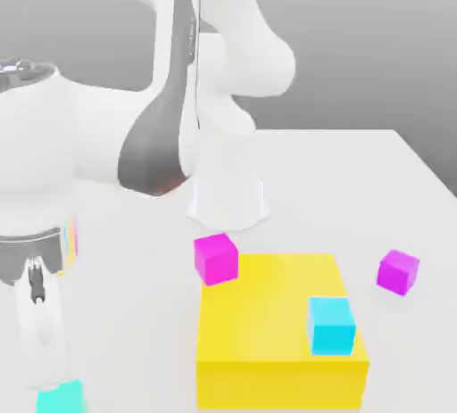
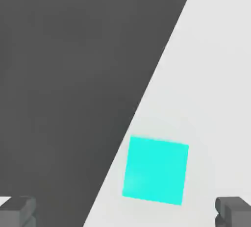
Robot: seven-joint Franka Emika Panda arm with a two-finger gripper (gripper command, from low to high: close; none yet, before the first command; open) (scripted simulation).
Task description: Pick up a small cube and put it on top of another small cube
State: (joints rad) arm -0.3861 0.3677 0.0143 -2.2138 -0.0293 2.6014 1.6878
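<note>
1. Gripper [image 2: 125, 211] wide open, holding nothing; fingertips [image 2: 17, 210] stand far apart in the hand view, one either side of a cyan cube [image 2: 156, 170] that lies on the table [image 2: 215, 74] between and ahead of them, not touched.
2. That cube sits near the table edge; in the exterior view it is at the lower left corner [image 1: 61, 398], just under the arm's hand [image 1: 36, 313].
3. Second cyan cube [image 1: 332, 326] rests on top of the yellow block [image 1: 268, 331], near its front corner on the exterior view's right.
4. Magenta cube [image 1: 216, 258] on top of the block, at its far left corner.
5. Other magenta cube [image 1: 398, 271] on the table, on the exterior view's right, apart from the block.
6. Arm base [image 1: 227, 193] stands behind the block.
</note>
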